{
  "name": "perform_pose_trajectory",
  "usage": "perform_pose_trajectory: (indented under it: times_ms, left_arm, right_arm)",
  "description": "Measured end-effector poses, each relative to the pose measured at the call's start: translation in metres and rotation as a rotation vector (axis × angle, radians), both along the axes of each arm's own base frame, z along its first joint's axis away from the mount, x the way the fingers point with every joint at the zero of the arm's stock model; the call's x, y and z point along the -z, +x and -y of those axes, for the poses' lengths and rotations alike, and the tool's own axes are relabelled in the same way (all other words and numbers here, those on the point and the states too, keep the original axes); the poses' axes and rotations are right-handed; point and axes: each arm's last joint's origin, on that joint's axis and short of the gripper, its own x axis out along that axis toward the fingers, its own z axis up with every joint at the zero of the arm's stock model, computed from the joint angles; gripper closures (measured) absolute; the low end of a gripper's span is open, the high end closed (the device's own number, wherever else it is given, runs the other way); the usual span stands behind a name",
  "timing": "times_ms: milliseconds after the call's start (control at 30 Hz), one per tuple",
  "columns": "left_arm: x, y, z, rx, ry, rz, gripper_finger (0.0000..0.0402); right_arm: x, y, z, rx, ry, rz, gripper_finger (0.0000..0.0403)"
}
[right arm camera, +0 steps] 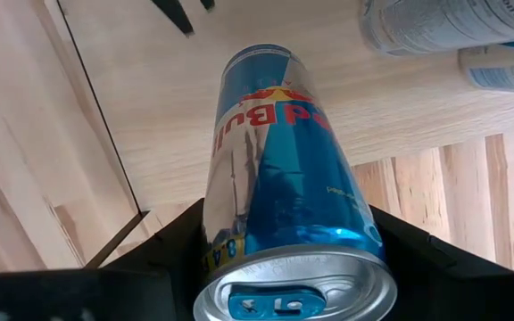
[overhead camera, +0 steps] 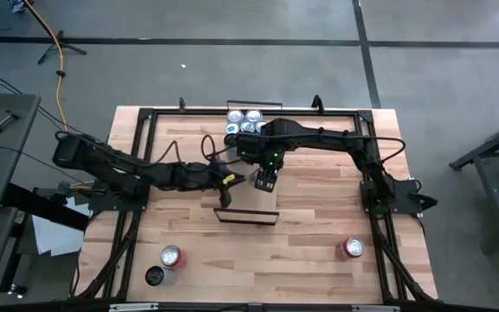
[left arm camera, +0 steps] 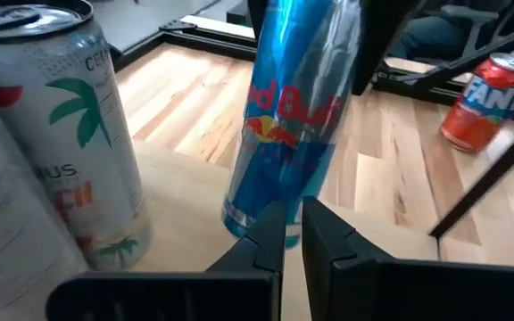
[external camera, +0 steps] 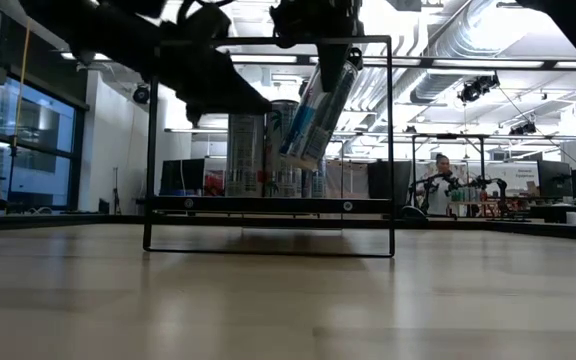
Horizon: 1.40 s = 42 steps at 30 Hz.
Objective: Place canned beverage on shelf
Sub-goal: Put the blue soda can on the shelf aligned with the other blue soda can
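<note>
Right now the right end effector (right arm camera: pixel 284 259) is closed tight around a tall blue can (right arm camera: pixel 279 169), holding it near its top. The can hangs tilted in the air just above the shelf (external camera: pixel 268 205), not touching it yet. In the view from above, the can sits near the middle of the worktop (overhead camera: pixel 319 251), with a bunch of other cans (overhead camera: pixel 243 120) at about 11 o'clock from it. The left end effector (left arm camera: pixel 288 236) waits close by at 9 o'clock, its two fingers almost shut and holding nothing.

I think the can is smooth and a bit slippery, because it is shiny metal. It looks stiff, but a hard squeeze could dent its thin wall. If it is full, it will feel heavy for its size. A good place to hold it is around the round side, up high, like now. It should be stood up straight before letting go, or it may tip over.
</note>
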Motion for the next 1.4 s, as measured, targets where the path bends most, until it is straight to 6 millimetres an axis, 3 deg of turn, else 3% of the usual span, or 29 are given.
perform_pose_trajectory:
  times_ms: [133,500,1033,1233,1400]
  left_arm:
    - [0.004,0.008,-0.001,-0.038,0.003,0.058,0.0401]
    - [0.032,0.019,-0.003,-0.073,-0.036,0.009,0.0401]
    - [0.051,0.028,-0.005,-0.072,-0.042,0.010,0.0401]
    - [0.061,0.030,-0.004,-0.062,-0.046,-0.017,0.0401]
    - [0.065,0.031,-0.004,-0.067,-0.057,-0.027,0.0401]
  right_arm:
    - [0.001,0.000,0.000,0.009,0.003,0.000,0.0187]
    - [0.023,0.003,0.000,0.017,0.015,-0.042,0.0187]
    - [0.025,0.007,-0.001,0.048,0.048,-0.023,0.0187]
    - [0.025,0.011,-0.001,0.069,0.058,0.018,0.0151]
    - [0.024,0.012,-0.001,0.078,0.064,0.033,0.0144]
